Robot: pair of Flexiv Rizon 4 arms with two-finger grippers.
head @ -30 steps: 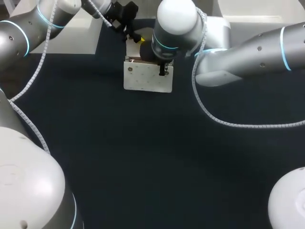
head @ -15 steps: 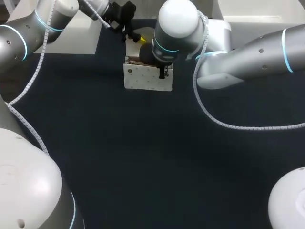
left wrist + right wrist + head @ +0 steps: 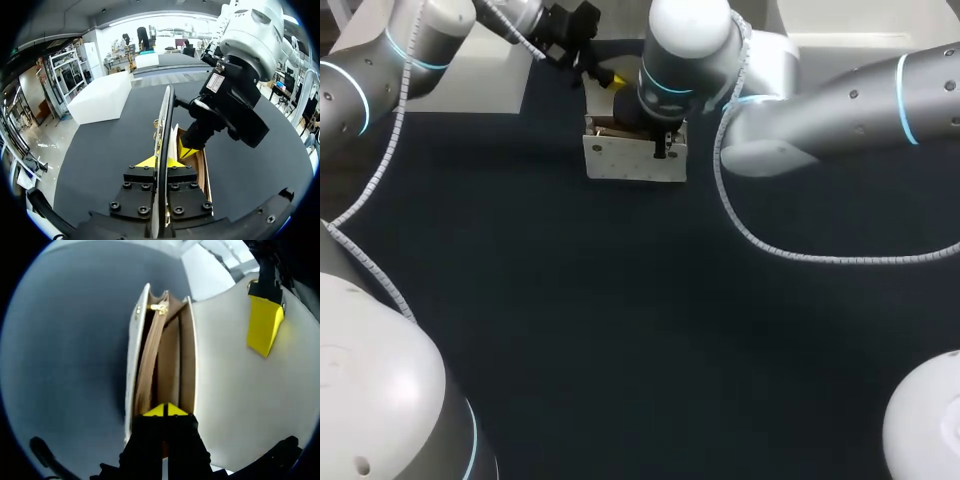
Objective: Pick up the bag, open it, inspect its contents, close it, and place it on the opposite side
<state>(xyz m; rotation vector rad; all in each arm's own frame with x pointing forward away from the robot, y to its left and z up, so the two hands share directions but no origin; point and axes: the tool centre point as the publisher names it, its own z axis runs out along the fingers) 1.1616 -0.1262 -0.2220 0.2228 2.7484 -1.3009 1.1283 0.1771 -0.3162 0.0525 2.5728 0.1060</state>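
A white bag point(image 3: 635, 160) with a brown lining stands open at the far middle of the dark table. My left gripper point(image 3: 605, 78) comes in from behind it. In the left wrist view this gripper point(image 3: 161, 162) is shut on the raised white flap point(image 3: 165, 115), seen edge-on. My right gripper point(image 3: 658, 130) points down into the bag's mouth, mostly hidden by its wrist. In the right wrist view its tips point(image 3: 165, 410) are pressed together at the near end of the brown compartments point(image 3: 170, 355). The flap point(image 3: 225, 390) spreads beside them, with a left fingertip point(image 3: 264, 322) on it.
A white block point(image 3: 480, 70) lies at the back left, close behind the left gripper. The right arm's grey cable point(image 3: 770, 245) loops over the table point(image 3: 620, 320) to the right of the bag. My two arm bases fill the near corners.
The bag has shifted slightly to the right and farther back. The bag's front face looks shorter now, as if tipped. Neither grip has changed.
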